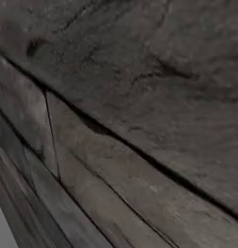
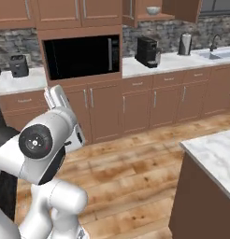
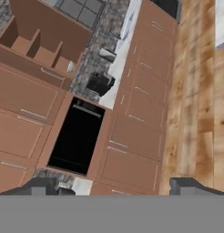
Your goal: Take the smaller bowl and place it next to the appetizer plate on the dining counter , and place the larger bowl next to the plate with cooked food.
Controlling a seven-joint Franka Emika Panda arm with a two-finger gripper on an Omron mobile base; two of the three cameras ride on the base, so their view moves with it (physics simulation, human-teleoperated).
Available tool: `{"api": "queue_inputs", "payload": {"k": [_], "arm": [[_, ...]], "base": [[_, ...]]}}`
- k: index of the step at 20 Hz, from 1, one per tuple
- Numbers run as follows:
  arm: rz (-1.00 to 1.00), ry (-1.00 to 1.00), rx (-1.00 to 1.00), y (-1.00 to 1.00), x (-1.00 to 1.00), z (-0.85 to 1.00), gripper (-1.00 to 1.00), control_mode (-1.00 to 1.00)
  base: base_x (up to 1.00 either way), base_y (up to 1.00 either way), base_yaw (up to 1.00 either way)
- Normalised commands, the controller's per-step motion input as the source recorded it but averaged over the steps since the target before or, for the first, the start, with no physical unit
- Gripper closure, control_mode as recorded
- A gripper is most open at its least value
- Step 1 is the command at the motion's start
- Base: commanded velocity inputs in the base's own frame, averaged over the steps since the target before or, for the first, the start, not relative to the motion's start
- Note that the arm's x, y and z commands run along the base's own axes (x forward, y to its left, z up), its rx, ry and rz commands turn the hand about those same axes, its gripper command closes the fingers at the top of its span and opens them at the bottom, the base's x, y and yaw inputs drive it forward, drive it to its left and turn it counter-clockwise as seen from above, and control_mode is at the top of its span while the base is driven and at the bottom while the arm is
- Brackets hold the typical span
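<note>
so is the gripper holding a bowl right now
No. In the hand view the gripper stands open with nothing between its finger tips, facing the black microwave and brown cabinets.

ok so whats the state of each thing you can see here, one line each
gripper: open, holding nothing
microwave: door shut, dark inside
lower cabinet doors: all shut
coffee machine: upright on the back counter
bowl: upright on the open shelf, too small to tell which one
dining counter: only a bare corner in view
</note>
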Motion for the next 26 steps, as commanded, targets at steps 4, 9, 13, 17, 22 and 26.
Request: {"api": "queue_inputs", "payload": {"k": [4, 9, 13, 17, 22, 26], "arm": [[0.0, 0.0, 0.0, 0.0, 0.0, 0.0, -1.0, 1.0], [0.0, 0.0, 0.0, 0.0, 0.0, 0.0, -1.0, 1.0], [0.0, 0.0, 0.0, 0.0, 0.0, 0.0, -1.0, 1.0], [0.0, 0.0, 0.0, 0.0, 0.0, 0.0, -1.0, 1.0], [0.0, 0.0, 0.0, 0.0, 0.0, 0.0, -1.0, 1.0], [0.0, 0.0, 0.0, 0.0, 0.0, 0.0, -1.0, 1.0]], "base": [[1.0, 0.2, -0.17], [1.0, -0.16, -0.22], [1.0, -0.47, -0.17], [1.0, -0.44, -0.12], [1.0, -0.55, -0.05], [1.0, 0.01, -0.13]]}}
